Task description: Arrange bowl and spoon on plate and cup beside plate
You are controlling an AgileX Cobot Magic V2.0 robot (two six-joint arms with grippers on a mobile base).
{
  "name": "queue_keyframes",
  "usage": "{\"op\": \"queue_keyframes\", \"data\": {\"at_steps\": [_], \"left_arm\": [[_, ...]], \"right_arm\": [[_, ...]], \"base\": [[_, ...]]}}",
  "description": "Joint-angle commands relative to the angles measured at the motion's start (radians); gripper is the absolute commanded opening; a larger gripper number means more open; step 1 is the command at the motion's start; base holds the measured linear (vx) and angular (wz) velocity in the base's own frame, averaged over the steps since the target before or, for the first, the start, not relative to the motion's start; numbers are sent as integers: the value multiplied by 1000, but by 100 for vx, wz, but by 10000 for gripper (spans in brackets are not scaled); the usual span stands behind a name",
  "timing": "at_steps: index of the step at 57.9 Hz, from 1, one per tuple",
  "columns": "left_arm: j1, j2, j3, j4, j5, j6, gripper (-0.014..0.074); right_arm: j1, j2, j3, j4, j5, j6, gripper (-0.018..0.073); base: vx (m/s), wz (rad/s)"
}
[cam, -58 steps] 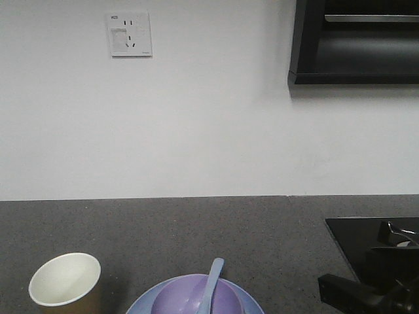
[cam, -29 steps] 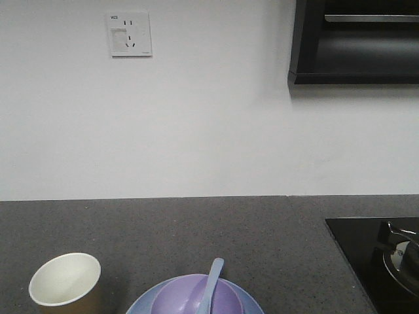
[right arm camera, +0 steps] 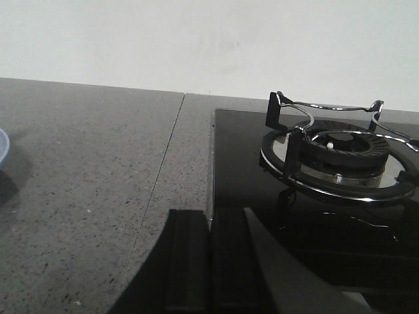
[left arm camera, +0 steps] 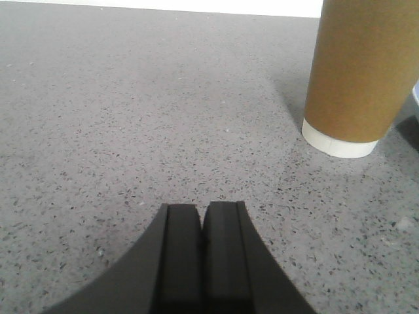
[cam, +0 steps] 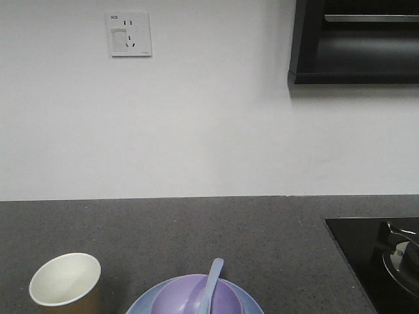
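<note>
The lavender bowl [cam: 195, 296] sits on the pale blue plate [cam: 139, 304] at the bottom middle of the front view. The pale blue spoon [cam: 211, 281] leans in the bowl with its handle pointing up and back. The brown paper cup [cam: 65, 281] stands upright on the counter just left of the plate. In the left wrist view the cup [left arm camera: 359, 75] is ahead and to the right of my left gripper [left arm camera: 201, 208], which is shut and holds nothing. My right gripper [right arm camera: 210, 214] is shut and empty, low over the counter by the stove's edge. A sliver of the plate [right arm camera: 2, 149] shows at its far left.
A black glass cooktop [right arm camera: 262, 190] with a metal burner grate [right arm camera: 337, 154] lies to the right. The grey speckled counter [cam: 216, 229] runs back to a white wall with a power socket [cam: 129, 34]. A dark cabinet [cam: 357, 42] hangs at the upper right.
My right arm, seen at the front view's lower right a second ago, has drawn back out of that view. Bowl, spoon, plate and cup have not moved.
</note>
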Motion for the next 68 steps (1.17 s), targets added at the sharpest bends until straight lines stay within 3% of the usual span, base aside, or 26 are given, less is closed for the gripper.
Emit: {"op": "queue_keyframes", "data": {"at_steps": [1, 68], "left_arm": [[0, -13, 20, -12, -75, -2, -6], [0, -13, 20, -11, -76, -2, -6]], "right_arm": [[-4, -18, 19, -25, -80, -2, -13], [-4, -25, 19, -33, -97, -2, -13]], "base": [[0, 0], [0, 0]]}}
